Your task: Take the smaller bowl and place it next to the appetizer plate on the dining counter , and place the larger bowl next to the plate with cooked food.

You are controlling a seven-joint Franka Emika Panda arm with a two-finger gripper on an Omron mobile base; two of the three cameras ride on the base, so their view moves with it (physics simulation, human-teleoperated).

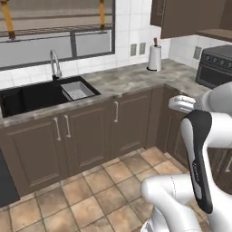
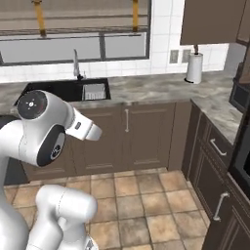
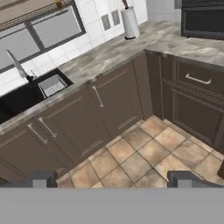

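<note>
Two open jaws above tiled floor (image 3: 131, 157)

One sink (image 1: 36, 96), one tap (image 1: 55, 65), one wire basket (image 1: 77, 90) in the sink's right end, one paper-towel roll (image 1: 154, 57) at the worktop's back corner, three wall outlets (image 1: 137, 49), one stove (image 1: 216, 65), one window (image 1: 54, 31)
</note>
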